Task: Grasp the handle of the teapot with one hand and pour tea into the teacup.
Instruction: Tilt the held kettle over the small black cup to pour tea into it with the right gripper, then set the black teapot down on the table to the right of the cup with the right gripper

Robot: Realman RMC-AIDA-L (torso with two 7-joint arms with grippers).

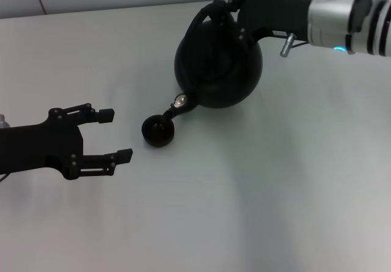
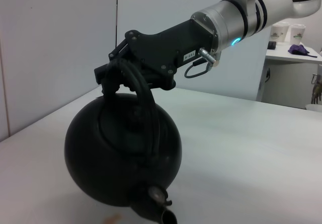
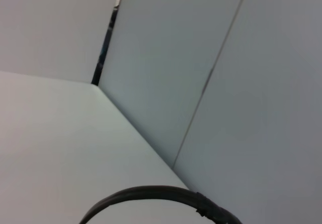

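Tea could spill beside the tiny black bowl-shaped teacup [image 1: 159,131] if I tip faster: my right hand [image 1: 221,10] pinches the arched handle [image 1: 211,16], round matte-black teapot [image 1: 219,64] tilted, spout over it.

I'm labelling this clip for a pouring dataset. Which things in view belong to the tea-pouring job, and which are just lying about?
Part of the job:
- teapot, tilted, spout over the cup
- handle, held by the right gripper
- teacup
- left gripper, open beside the cup

Just lying about:
- paper cups and a purple object on a far shelf
- table, which only supports things
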